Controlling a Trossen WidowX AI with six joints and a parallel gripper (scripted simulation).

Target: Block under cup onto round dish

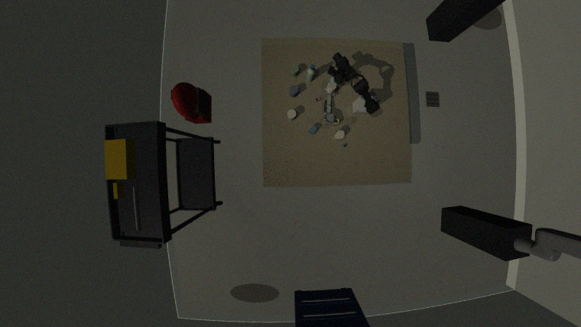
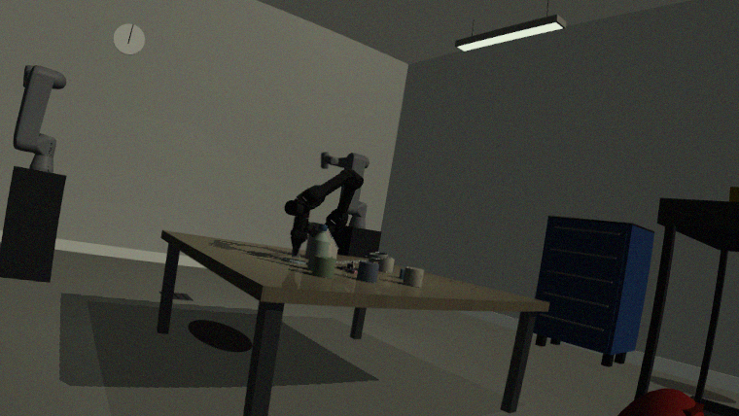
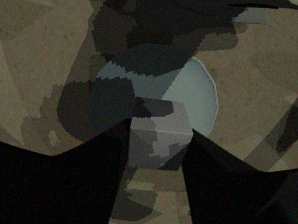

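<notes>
My gripper point(image 1: 333, 75) point(image 2: 296, 251) point(image 3: 156, 128) is closed on the grey block point(image 3: 160, 145), one finger against each side. The block looks plain and boxy, its flat faces mottled by shadow. In the wrist view it overlaps the pale blue-green round dish point(image 3: 197, 100), whose thin rim curves out beyond it toward two o'clock; I can't tell whether the two touch. From above, the balance point(image 1: 329, 105) lies at six o'clock from my gripper, with a pale cup point(image 1: 331, 87) at its near end; what stands at its far end is too dim to make out. A blue-capped bottle point(image 1: 310, 74) point(image 2: 321, 242) and a green cup point(image 1: 294, 69) point(image 2: 323, 267) are at nine o'clock, a blue cup point(image 1: 294, 90) point(image 2: 368, 271) nearer eight. Between seven and eight sits a small pink-and-blue piece point(image 1: 316, 99), its markings too small to read. On the far wall, the clock point(image 2: 128, 39) shows a dark hand near twelve.
</notes>
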